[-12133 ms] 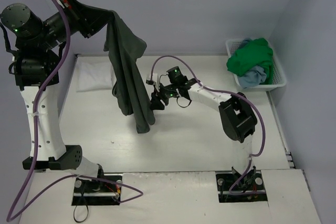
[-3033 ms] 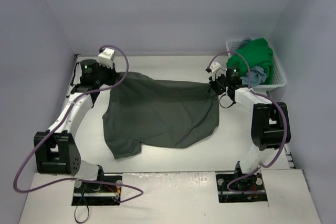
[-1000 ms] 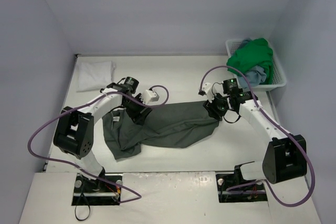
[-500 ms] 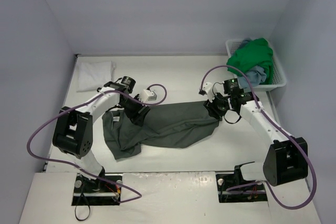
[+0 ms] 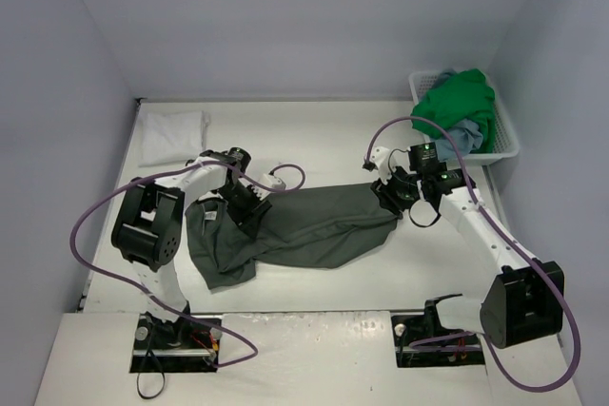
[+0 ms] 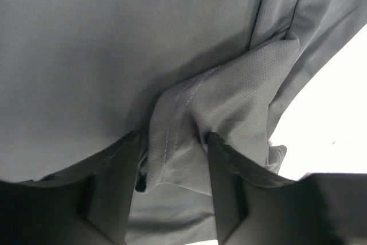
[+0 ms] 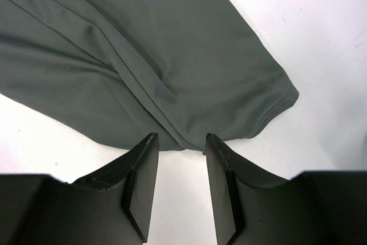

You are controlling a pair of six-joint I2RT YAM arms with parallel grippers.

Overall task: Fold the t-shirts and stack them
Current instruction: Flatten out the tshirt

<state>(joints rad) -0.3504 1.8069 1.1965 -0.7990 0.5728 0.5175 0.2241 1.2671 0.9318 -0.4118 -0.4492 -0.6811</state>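
While the left pincer (image 6: 172, 137) closes on a fold, the creased olive-grey shirt (image 5: 314, 225) lies doubled on the counter (image 5: 333, 135), right pincer (image 7: 180, 137) parted at its hem.

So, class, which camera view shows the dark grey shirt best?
The top view: the whole dark grey shirt shows there. Left wrist shows only a bunched fold; right wrist only one hemmed corner.

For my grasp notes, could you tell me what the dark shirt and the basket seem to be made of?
Dark shirt: thin, matte knit cloth, perhaps a synthetic mesh. The left wrist view shows a fine pinhole texture, a stitched hem and soft folds.
Basket: probably moulded white plastic with a smooth finish. Its walls are rigid, even slats.
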